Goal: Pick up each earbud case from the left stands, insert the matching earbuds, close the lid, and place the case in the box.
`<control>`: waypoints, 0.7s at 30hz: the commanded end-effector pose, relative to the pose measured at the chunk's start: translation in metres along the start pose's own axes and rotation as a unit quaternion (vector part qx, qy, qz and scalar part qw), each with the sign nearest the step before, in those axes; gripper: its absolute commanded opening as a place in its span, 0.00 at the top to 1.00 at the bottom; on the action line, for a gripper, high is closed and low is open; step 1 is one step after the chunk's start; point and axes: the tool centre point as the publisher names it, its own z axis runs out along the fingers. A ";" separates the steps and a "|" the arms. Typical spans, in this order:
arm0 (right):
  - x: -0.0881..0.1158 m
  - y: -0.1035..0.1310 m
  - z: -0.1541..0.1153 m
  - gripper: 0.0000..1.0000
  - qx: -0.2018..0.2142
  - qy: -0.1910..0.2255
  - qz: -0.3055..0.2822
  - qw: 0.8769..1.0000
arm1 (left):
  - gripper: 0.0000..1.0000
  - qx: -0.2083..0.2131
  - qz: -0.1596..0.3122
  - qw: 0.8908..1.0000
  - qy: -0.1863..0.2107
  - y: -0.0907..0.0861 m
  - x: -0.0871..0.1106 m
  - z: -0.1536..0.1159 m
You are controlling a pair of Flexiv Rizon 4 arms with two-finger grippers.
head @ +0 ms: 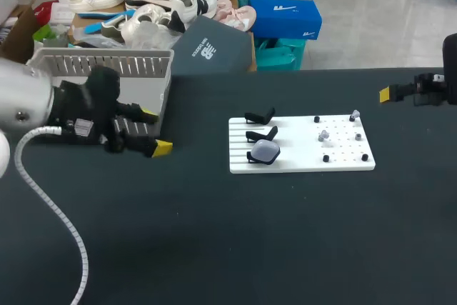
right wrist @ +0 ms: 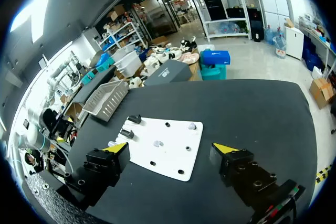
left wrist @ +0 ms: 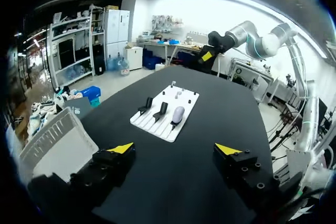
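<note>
A white board [head: 300, 156] lies mid-table with three black stands along its left side. A pale grey earbud case [head: 265, 151] rests on the nearest stand; the two stands behind it [head: 261, 133] are bare. Two small earbuds [head: 323, 134] sit among black pegs on the board's right half. My left gripper [head: 153, 131] hovers open left of the board, beside the white slatted basket [head: 107, 62]. My right gripper [head: 389, 94] is far right of the board. Both wrist views show open, empty fingers: the left gripper [left wrist: 174, 149] faces the case [left wrist: 178, 114], and the right gripper [right wrist: 171, 148] is over bare table.
The slatted basket [left wrist: 58, 145] stands at the table's back left, close to my left gripper. Dark boxes [head: 211, 48] and a blue box [head: 285, 18] sit just past the table's far edge.
</note>
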 end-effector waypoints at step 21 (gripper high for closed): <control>0.000 0.000 0.000 0.00 0.000 0.000 0.000 1.000 | 0.00 0.104 0.135 0.983 -0.076 -0.022 -0.015 0.095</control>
